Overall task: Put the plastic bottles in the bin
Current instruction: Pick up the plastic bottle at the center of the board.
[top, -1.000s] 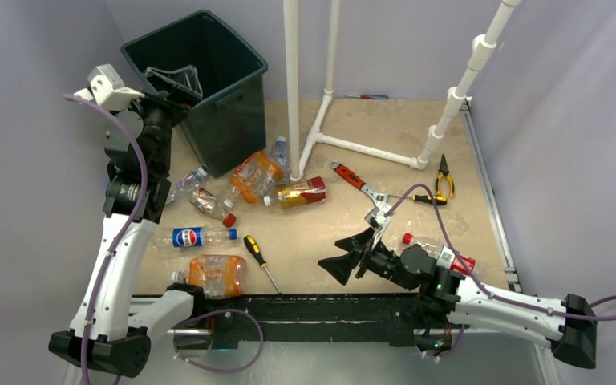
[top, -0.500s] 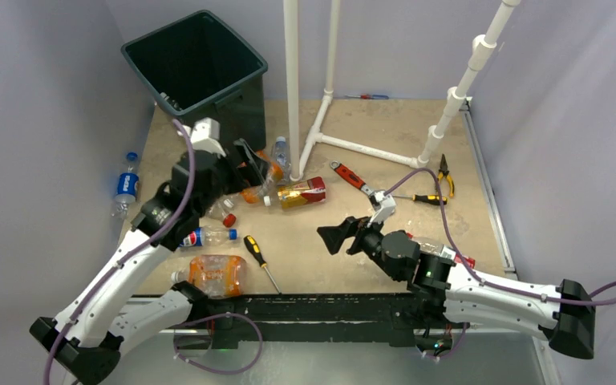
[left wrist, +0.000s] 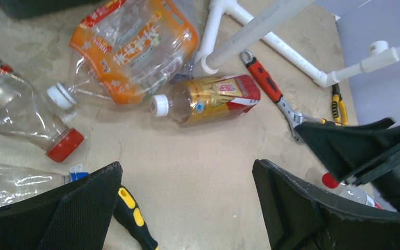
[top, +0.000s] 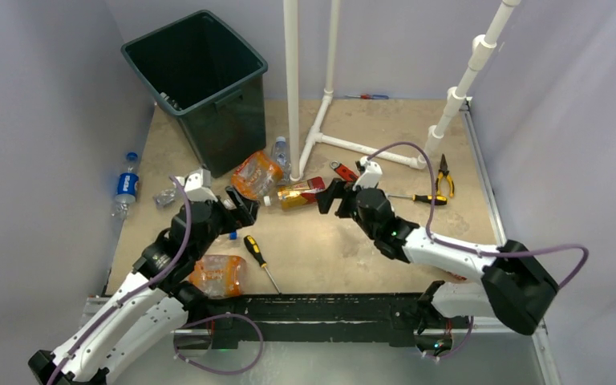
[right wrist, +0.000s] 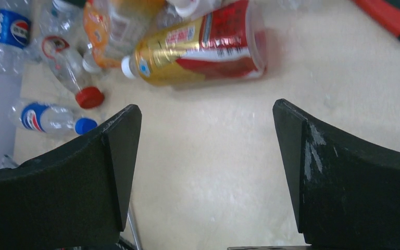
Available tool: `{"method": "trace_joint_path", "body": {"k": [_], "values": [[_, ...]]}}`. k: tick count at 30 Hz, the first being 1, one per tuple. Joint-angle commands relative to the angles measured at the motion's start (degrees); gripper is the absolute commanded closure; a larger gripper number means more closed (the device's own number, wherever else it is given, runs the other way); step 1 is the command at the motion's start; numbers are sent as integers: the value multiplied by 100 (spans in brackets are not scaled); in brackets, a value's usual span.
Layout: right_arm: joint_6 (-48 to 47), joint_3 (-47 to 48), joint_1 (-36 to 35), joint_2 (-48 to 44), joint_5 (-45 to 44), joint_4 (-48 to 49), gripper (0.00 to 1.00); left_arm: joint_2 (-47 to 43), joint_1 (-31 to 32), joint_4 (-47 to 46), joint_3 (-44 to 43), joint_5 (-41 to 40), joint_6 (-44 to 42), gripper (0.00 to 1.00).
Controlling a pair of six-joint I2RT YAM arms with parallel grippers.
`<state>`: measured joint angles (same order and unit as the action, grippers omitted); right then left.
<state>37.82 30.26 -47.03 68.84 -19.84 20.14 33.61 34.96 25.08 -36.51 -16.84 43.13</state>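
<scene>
The dark bin (top: 228, 128) stands at the far left. Bottles lie in front of it: an orange-labelled crushed one (top: 255, 174) (left wrist: 135, 47), a red-and-gold one (top: 297, 192) (left wrist: 211, 99) (right wrist: 203, 47), a red-capped one (left wrist: 21, 112) (right wrist: 75, 78), a Pepsi one (right wrist: 47, 117) and another orange one (top: 218, 273) near the front edge. My left gripper (top: 241, 210) (left wrist: 187, 177) is open and empty, low over bare table beside the cluster. My right gripper (top: 330, 196) (right wrist: 205, 135) is open and empty, just short of the red-and-gold bottle.
A Pepsi bottle (top: 126, 186) lies off the table's left edge. A yellow-and-black screwdriver (top: 261, 261) (left wrist: 133, 221) lies by my left fingers. A red wrench (left wrist: 271, 88), pliers (top: 443, 174) and a white pipe frame (top: 353, 148) sit at the back right.
My left arm swung down from the bin rim to the table; the clear bottle beside it there is gone. My right arm reached forward to the red-and-gold bottle. A Pepsi bottle now lies off the left edge.
</scene>
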Motion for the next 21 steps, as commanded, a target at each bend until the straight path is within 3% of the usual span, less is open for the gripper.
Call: {"method": "trace_joint_path", "body": {"k": [1, 7, 21], "values": [[-191, 568, 371, 683, 288, 1104, 7, -63, 3, -784, 669, 9, 606, 4], [-391, 906, 850, 1729, 610, 1877, 17, -17, 7, -1015, 1090, 282, 856, 6], [-551, 1590, 1020, 3248, 752, 2133, 32, -67, 6, -1402, 1495, 450, 1052, 12]]}}
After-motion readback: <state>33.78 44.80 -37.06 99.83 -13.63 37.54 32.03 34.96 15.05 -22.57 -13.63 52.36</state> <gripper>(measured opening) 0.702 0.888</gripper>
